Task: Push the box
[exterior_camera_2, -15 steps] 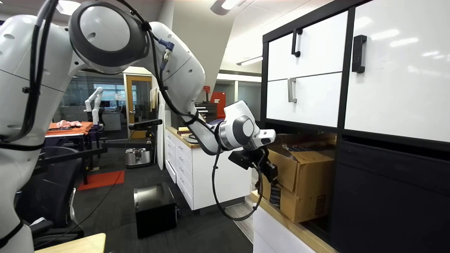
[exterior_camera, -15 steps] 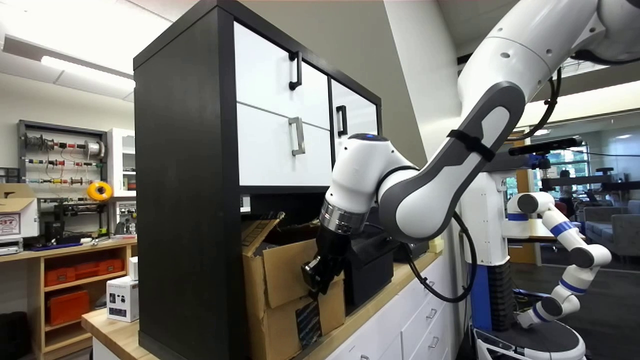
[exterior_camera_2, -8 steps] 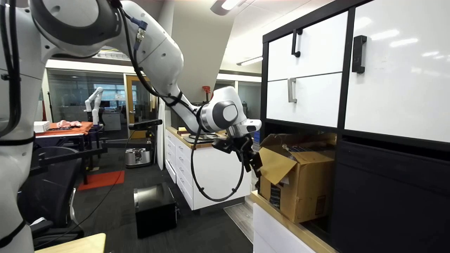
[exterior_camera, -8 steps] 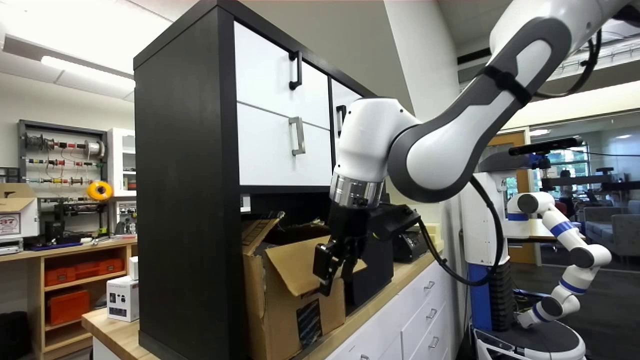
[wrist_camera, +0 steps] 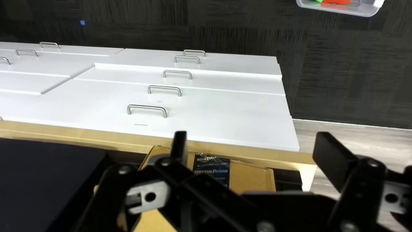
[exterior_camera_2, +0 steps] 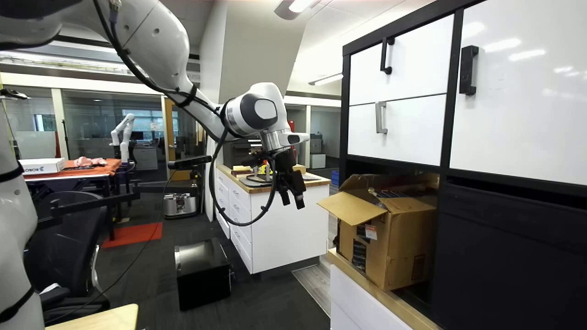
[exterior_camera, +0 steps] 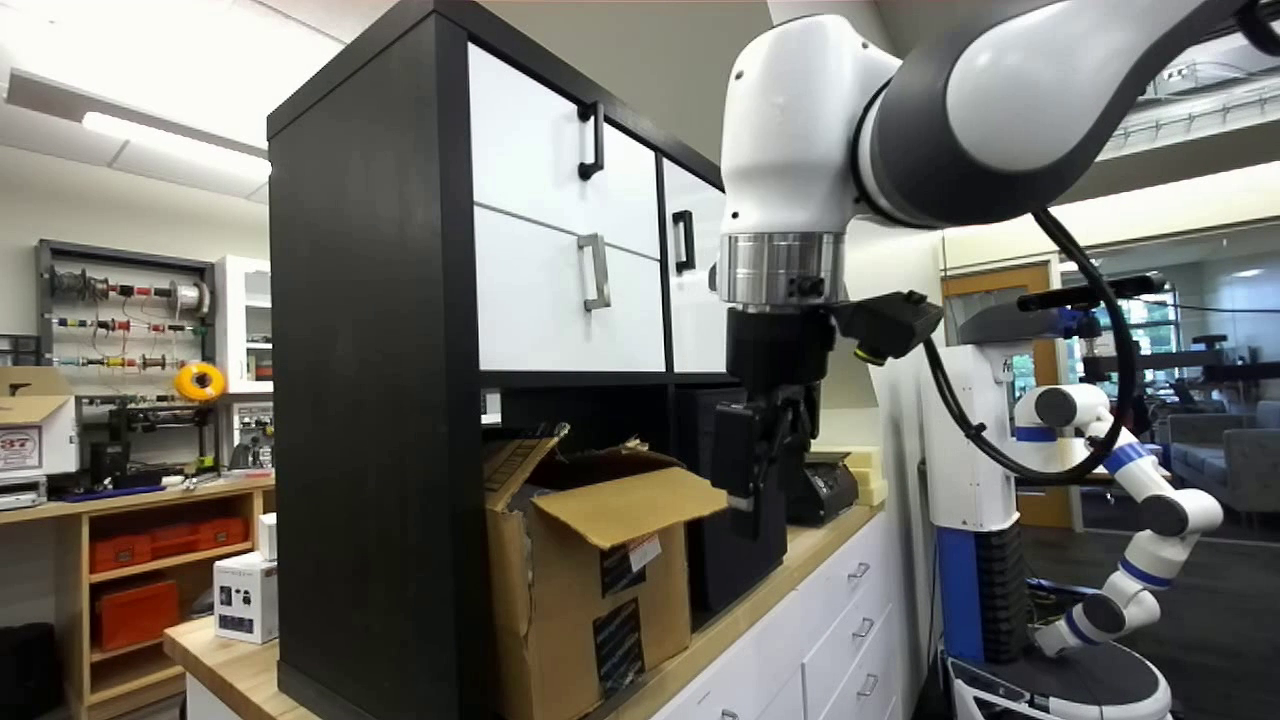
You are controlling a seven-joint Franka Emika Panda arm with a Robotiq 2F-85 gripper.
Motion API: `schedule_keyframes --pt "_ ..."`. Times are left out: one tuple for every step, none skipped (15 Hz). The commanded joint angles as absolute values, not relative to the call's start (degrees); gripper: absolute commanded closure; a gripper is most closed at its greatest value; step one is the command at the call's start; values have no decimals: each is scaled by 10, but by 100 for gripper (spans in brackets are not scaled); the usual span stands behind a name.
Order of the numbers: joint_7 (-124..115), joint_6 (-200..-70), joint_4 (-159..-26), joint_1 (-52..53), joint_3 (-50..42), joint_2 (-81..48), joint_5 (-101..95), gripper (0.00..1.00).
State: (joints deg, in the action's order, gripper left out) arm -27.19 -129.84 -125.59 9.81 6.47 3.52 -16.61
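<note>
The tan cardboard box (exterior_camera: pixel 560 655) sits in the lower bay of a cabinet, its front by the counter edge, in both exterior views. One top flap (exterior_camera_2: pixel 351 208) juts outward from its front, above black printed tape (exterior_camera: pixel 618 645). In the wrist view the cardboard front (wrist_camera: pixel 250 176) shows below and behind the jaws. My gripper (exterior_camera_2: pixel 292 202) hangs in the air in front of the box, pointing down and apart from it. Its fingers are spread wide in the wrist view, with nothing between them. The box's back is hidden inside the bay.
The black cabinet (exterior_camera: pixel 360 350) with white doors (exterior_camera_2: pixel 399 133) overhangs the box. A black bin (exterior_camera_2: pixel 509 256) fills the neighbouring bay. White drawers with handles (wrist_camera: pixel 148 108) run below the wooden counter edge (wrist_camera: pixel 106 137). A small white box (exterior_camera: pixel 245 598) stands beyond the cabinet.
My gripper has lifted and drawn back from the box front, and its fingers have spread. The front flap has swung up from hanging down to jutting outward. The box body stays put.
</note>
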Motion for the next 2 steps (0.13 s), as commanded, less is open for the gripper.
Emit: schedule_keyframes --pt "-270 -1289 -1260 87 80 45 -162 0" --pt "-270 -1287 -1264 87 82 51 -161 0"
